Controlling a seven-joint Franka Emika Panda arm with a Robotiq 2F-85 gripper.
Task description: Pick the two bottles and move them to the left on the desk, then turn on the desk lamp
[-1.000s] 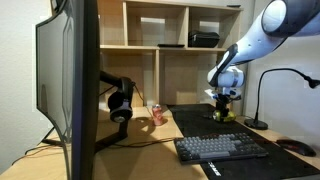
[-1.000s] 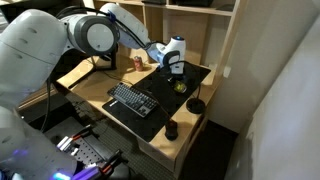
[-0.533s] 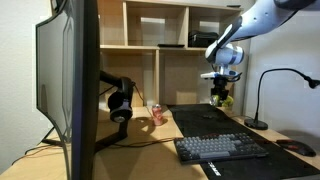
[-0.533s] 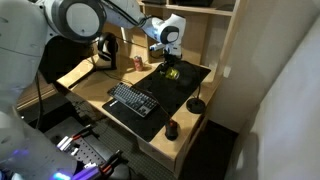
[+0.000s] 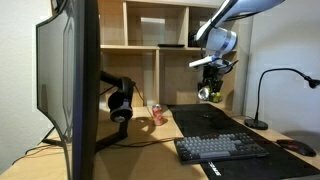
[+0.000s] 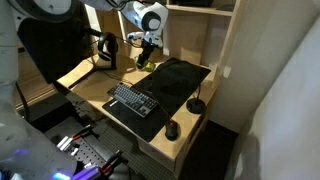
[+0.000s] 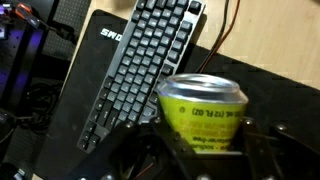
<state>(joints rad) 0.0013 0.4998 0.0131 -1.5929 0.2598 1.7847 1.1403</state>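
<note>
My gripper (image 5: 208, 82) is shut on the yellow-green can (image 5: 206, 94) and holds it high above the black mat (image 5: 225, 122) of the light-wood desk (image 5: 150, 136). The wrist view shows the yellow-green can (image 7: 203, 115) between the fingers of my gripper (image 7: 203, 142). In the other exterior view my gripper (image 6: 147, 48) holds it (image 6: 143, 57) near the shelf. The pinkish-red can (image 5: 157, 114) stands on the desk next to the headphones. The black desk lamp (image 5: 258, 98) stands at the mat's far side, and its base also shows (image 6: 196, 105).
A keyboard (image 5: 222, 148) lies on the mat's front, and also shows in the wrist view (image 7: 150, 60). Black headphones (image 5: 120, 104) hang by a large monitor (image 5: 70, 80). A mouse (image 6: 171, 129) lies near the lamp base. A wooden shelf unit (image 5: 170, 40) stands behind the desk.
My gripper has lifted the yellow-green can off the mat and carried it up and sideways toward the pinkish-red can's side. The pinkish-red can and lamp have not moved.
</note>
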